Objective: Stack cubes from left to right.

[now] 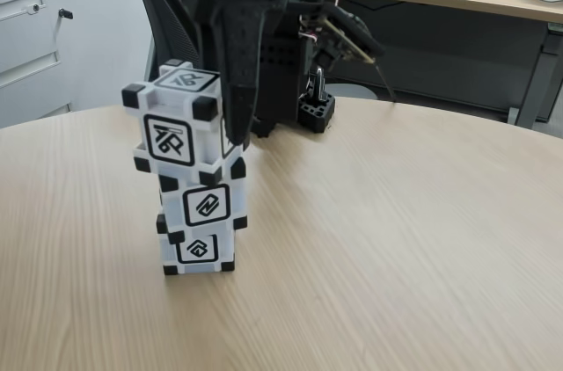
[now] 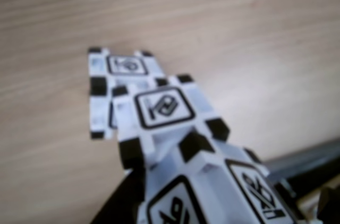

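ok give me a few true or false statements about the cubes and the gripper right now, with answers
1. Three cubes stand in one stack on the table. True: top cube, middle cube, bottom cube.
2. The stack is perfectly straight. False: the cubes sit offset and turned against each other.
3. The gripper is at the top cube. True: one finger runs down that cube's right side in the fixed view.
4. The cubes are plain red. False: they are white with black corners and black-framed symbols.
5. A cube lies alone at the table's right edge. False: all three are in the stack.
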`<action>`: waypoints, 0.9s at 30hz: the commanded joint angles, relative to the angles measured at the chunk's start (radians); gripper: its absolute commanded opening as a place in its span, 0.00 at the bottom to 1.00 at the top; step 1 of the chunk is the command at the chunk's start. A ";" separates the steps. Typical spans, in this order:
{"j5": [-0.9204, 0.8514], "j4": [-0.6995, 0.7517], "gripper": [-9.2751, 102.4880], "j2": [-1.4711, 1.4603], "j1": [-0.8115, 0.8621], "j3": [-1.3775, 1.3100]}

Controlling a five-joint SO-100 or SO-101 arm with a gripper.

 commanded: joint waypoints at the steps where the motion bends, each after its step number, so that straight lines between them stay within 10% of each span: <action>1: 0.005 0.011 0.39 0.008 -0.003 -0.006; 27: 0.184 0.011 0.36 0.012 -0.219 -0.008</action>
